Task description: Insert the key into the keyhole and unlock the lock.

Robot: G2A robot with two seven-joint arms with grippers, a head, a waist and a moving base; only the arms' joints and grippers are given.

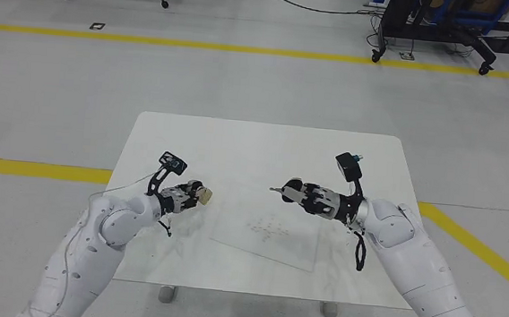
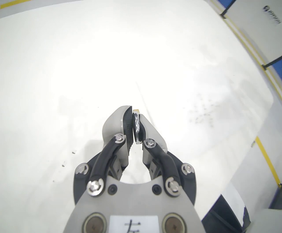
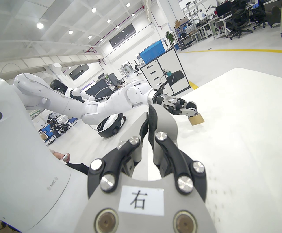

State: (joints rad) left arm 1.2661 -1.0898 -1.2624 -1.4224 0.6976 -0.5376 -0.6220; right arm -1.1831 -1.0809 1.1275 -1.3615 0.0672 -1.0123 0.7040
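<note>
A brass padlock (image 1: 206, 195) hangs over the table's left half, held by my left gripper (image 1: 195, 196), which is shut on it. In the left wrist view the pads (image 2: 127, 120) pinch the lock's silver shackle (image 2: 137, 128), and only a sliver of the brass body (image 2: 136, 109) shows past them. My right gripper (image 1: 293, 195) is shut on the key (image 1: 276, 191), whose thin metal tip points toward the lock across a gap. The right wrist view has its own gripper (image 3: 150, 110) shut and hiding the key. Farther off there is the padlock (image 3: 196, 119) in the left gripper (image 3: 191, 111).
Both grippers hover over a white table (image 1: 255, 145). A thin clear sheet (image 1: 266, 238) with small dark marks lies flat on it near the front edge, below and between the grippers.
</note>
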